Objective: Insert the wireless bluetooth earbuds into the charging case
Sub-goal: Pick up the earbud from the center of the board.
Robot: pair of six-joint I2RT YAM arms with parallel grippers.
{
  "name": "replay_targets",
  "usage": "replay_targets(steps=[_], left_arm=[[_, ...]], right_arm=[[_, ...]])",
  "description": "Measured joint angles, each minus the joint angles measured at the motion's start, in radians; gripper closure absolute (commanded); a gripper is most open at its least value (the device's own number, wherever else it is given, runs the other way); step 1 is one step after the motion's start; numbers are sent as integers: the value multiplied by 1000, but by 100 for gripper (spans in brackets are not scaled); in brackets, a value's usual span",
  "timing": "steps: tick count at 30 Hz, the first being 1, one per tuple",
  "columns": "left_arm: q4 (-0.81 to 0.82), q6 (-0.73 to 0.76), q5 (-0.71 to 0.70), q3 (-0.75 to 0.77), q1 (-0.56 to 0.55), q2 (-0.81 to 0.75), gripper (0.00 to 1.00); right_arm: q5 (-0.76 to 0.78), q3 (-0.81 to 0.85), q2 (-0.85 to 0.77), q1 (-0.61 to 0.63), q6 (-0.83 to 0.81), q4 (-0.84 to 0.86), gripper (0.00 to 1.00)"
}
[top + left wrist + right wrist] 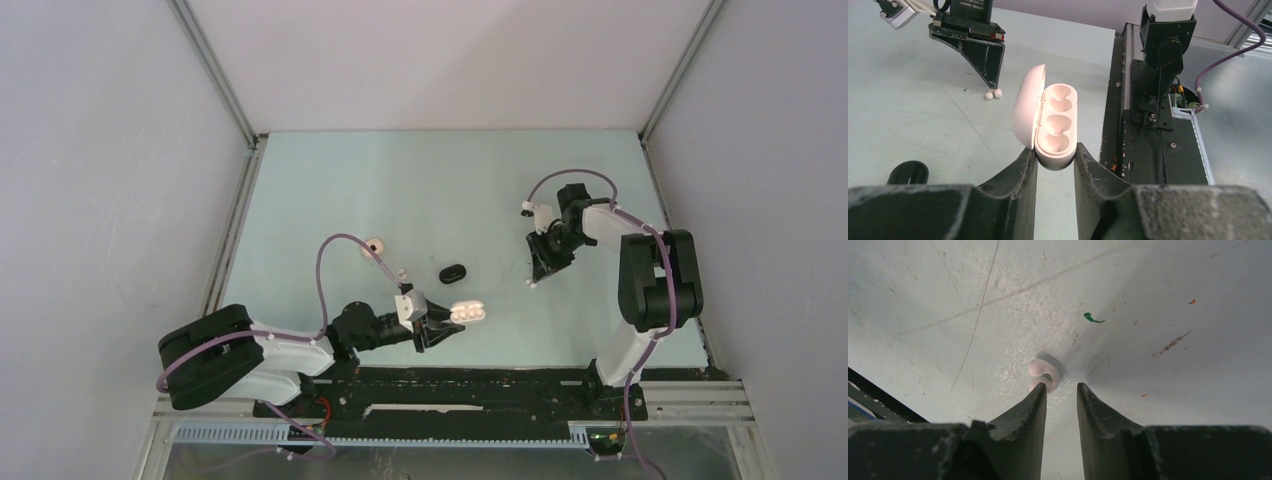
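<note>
No readable text, labels, brands or numbers in any view

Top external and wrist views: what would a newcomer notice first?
The open charging case, lid up and sockets empty, is gripped at its near end by the left tool, near the front edge of the table. Next, one pale earbud lies on the table at one fingertip of the right tool, whose jaws stand apart with nothing between them. A black case lies mid-table.
</note>
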Motion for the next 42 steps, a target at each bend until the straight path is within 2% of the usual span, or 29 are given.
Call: replay_targets(steps=[28, 42], left_arm=[[-32, 0, 4, 4, 0, 24, 100], [-36, 0, 9, 8, 0, 26, 100]], right_arm=[[-37, 16, 13, 39, -8, -41, 69], [-30, 16, 13, -9, 1, -40, 73]])
